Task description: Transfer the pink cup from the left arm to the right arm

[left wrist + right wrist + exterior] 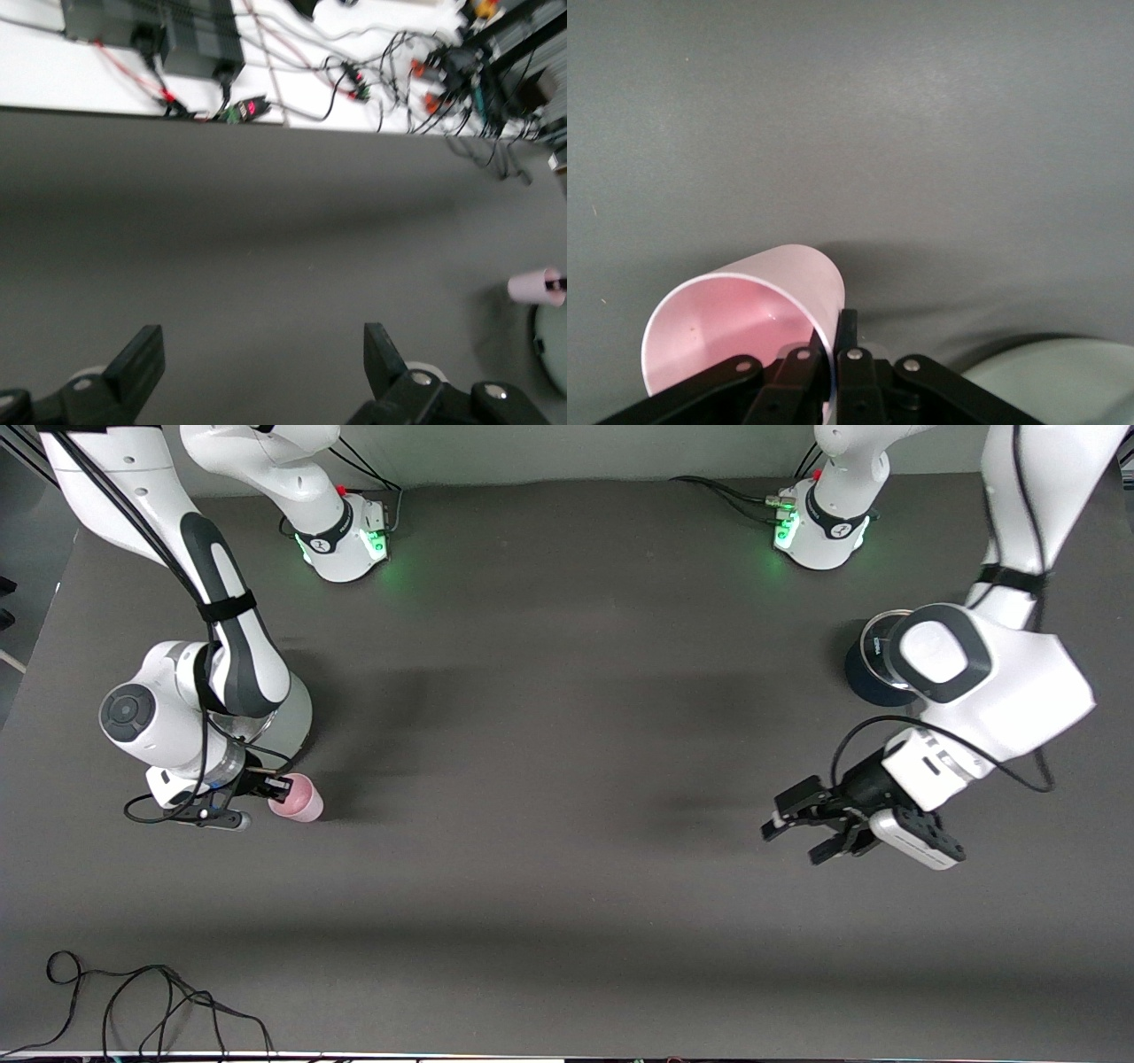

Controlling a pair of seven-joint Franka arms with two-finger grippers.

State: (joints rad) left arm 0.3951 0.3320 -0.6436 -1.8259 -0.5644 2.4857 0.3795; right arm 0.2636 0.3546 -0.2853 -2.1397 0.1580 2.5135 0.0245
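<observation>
The pink cup (299,798) is at the right arm's end of the dark grey tabletop (567,779), in the grasp of the right gripper (276,786). That gripper's jaws are clenched on the cup's rim: in the right wrist view one black finger lies inside the mouth and the other against the outer wall, with the thin wall of the pink cup (749,310) pinched between them. The cup is tilted well off upright, its open mouth turned toward the wrist camera and its pale pink interior showing. Whether its base touches the tabletop or hangs just above it cannot be told. The right arm (230,655) reaches down from its base and folds over the spot, its wrist partly covering the gripper in the front view. The left gripper (802,834) hangs over bare tabletop toward the left arm's end, well apart from the cup, and its jaws are released, spread wide with nothing between them; the left wrist view shows the two black fingers (137,363) standing far apart above plain grey surface, and the pink cup (535,287) small in the distance. A dark round container (873,669) stands on the tabletop under the left arm (992,673), partly hidden by it. A loose black cable (151,1001) lies near the edge nearest the front camera.
</observation>
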